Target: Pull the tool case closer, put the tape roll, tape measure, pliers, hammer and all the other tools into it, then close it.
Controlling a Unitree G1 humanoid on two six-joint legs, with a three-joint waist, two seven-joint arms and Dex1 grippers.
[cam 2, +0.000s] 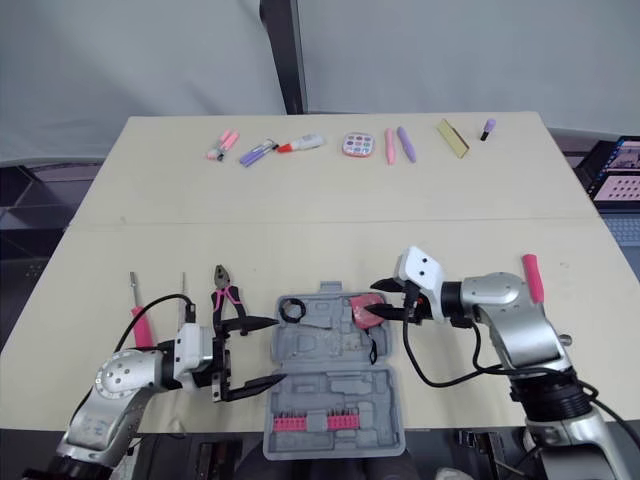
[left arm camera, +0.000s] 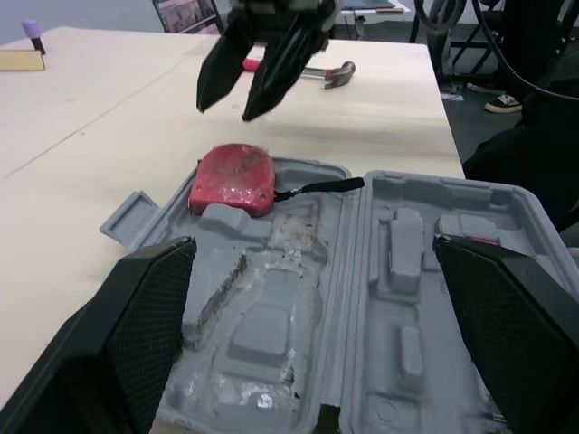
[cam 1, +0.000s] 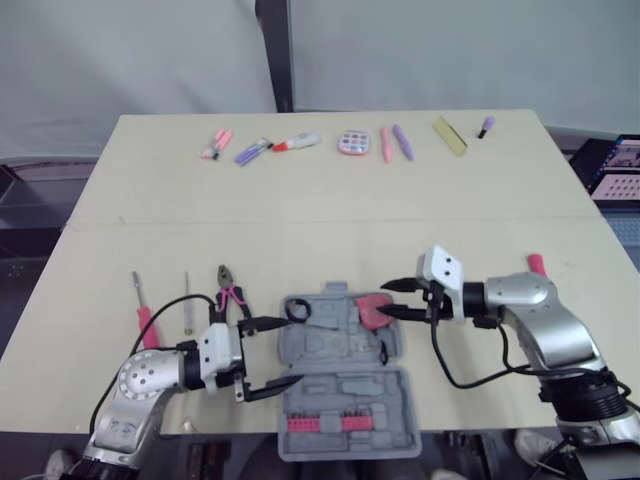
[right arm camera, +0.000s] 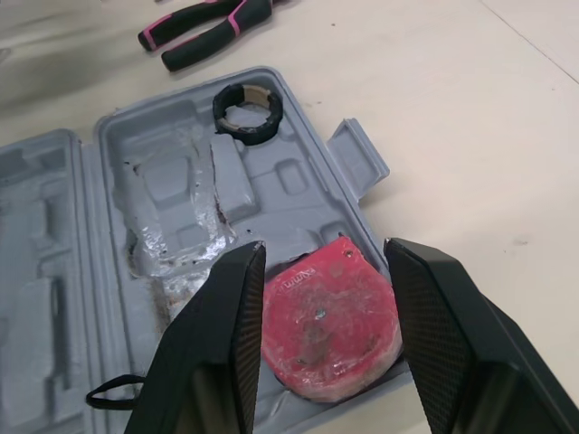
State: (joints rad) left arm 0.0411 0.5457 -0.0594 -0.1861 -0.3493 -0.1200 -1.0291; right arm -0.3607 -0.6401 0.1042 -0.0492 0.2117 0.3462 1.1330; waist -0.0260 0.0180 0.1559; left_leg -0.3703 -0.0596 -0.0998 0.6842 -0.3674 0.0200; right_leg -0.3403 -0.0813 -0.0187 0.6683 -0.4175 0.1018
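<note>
Currently, the tool case (cam 1: 335,350) lies open and flat at the near edge of the surface (cam 1: 300,200), directly in front of the robot. The tape roll (cam 1: 297,309) sits in the far left pocket of the far half. The tape measure (cam 1: 372,310) rests in the far right corner of that same half, its strap trailing over the moulding.

The right tool (cam 1: 388,300) hovers just above the tape measure with its fingers apart, one on either side, gripping nothing. The left tool (cam 1: 288,350) is at the case's left edge, its fingers wide apart and empty.

Not yet packed: pliers (cam 1: 229,290), hammer (cam 1: 537,264), pink screwdriver (cam 1: 143,312) and thin screwdriver (cam 1: 187,305).

Governing relation: the pliers lie just beside the case's left wall, slightly beyond the left tool. Their long axis runs near-to-far, head away from the robot and handles toward it. The left arm is clearly nearer, since the right would have to cross the open case. The left tool's opening appears to run along that same axis, so in my judgement the wrist needs turning before it can close across the handles. The hammer lies beyond the right forearm and falls to the right arm.
</note>
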